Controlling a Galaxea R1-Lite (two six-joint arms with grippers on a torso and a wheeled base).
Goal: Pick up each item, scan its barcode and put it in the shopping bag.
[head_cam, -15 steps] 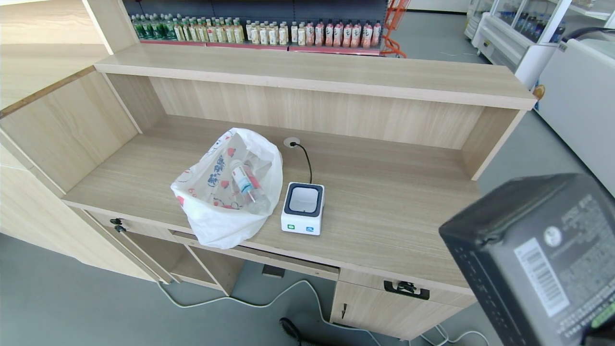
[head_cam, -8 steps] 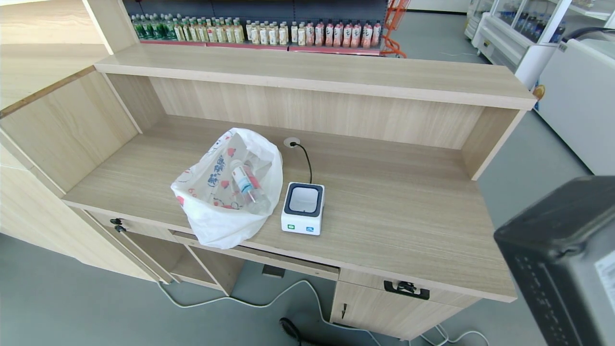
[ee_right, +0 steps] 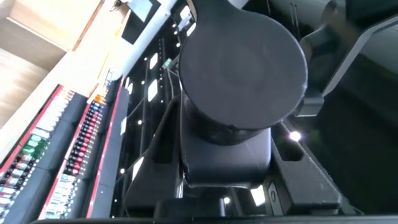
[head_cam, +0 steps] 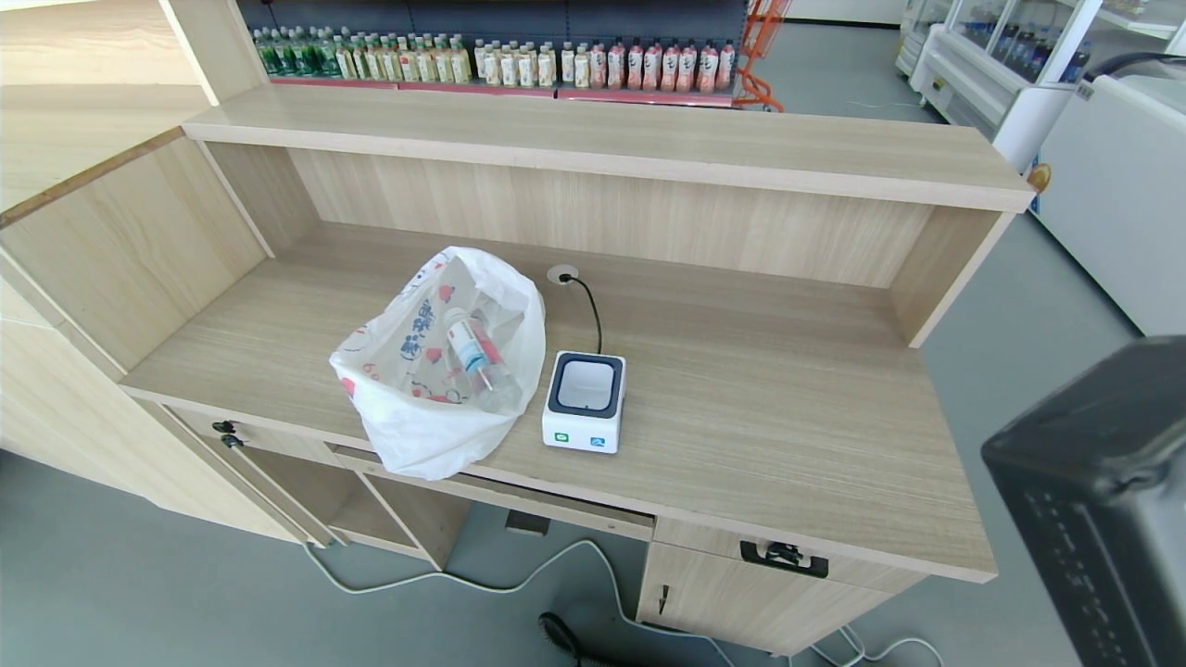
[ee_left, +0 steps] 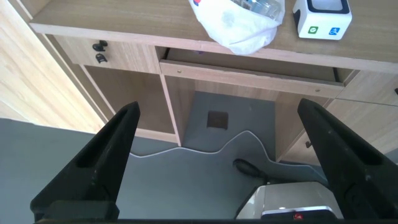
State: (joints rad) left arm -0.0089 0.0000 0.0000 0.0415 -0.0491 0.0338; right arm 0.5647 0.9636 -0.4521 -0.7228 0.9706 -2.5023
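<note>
Black pack shifted right; left tool wide open

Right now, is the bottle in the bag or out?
In: the bottle lies on its side inside the open shopping bag on the counter.

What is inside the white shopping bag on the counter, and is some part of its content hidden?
A clear bottle with a label lies inside the shopping bag, near its opening. Whatever is deeper is covered by the printed plastic.
</note>
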